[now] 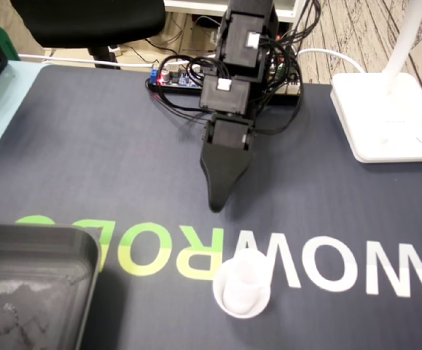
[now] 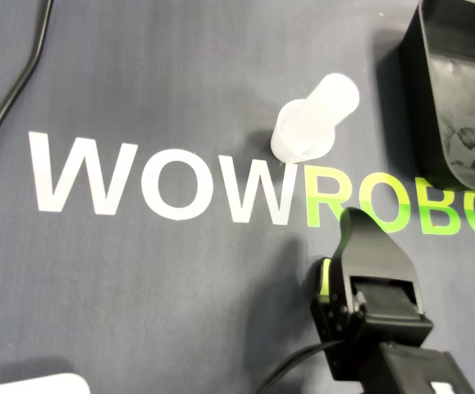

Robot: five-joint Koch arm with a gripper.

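The white cup (image 1: 243, 288) stands on the dark mat (image 1: 87, 160) of the worktop, on the lettering, near the black tray (image 1: 50, 244) but outside it; the pincer (image 1: 216, 206) points down just short of the cup, touching nothing; only one tip shows, so I cannot tell whether it is spread or pressed together; seemingly no grasp is made yet; reaching, gripping and carrying all remain.
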